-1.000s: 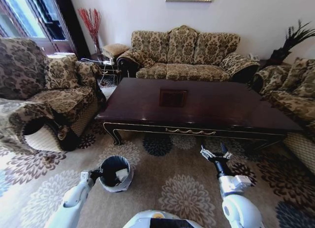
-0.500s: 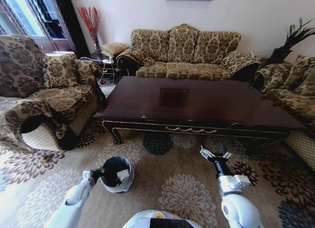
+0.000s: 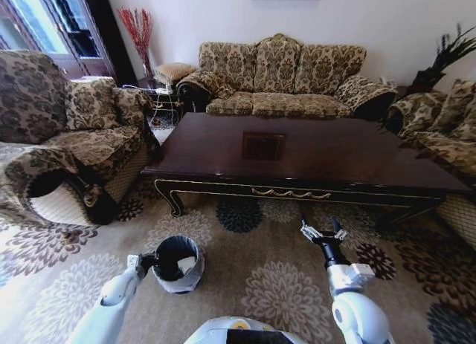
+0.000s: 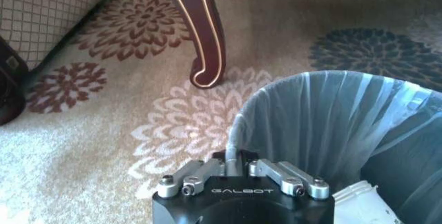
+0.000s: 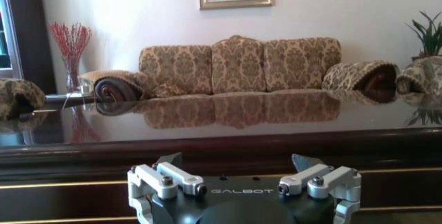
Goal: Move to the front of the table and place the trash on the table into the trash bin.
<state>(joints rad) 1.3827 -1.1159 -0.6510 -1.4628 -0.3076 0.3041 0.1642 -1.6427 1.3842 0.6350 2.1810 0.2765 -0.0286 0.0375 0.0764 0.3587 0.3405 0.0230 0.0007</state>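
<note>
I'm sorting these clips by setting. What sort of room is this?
Most likely a home living room: a patterned sofa and armchair surround a dark wooden coffee table on floral carpet.

The trash bin (image 3: 177,263) stands on the floor before the table's (image 3: 312,154) left end.

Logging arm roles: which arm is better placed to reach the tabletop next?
Right, probably. The right gripper is open and faces the table; the left gripper is opening at the rim of the trash bin.
</note>
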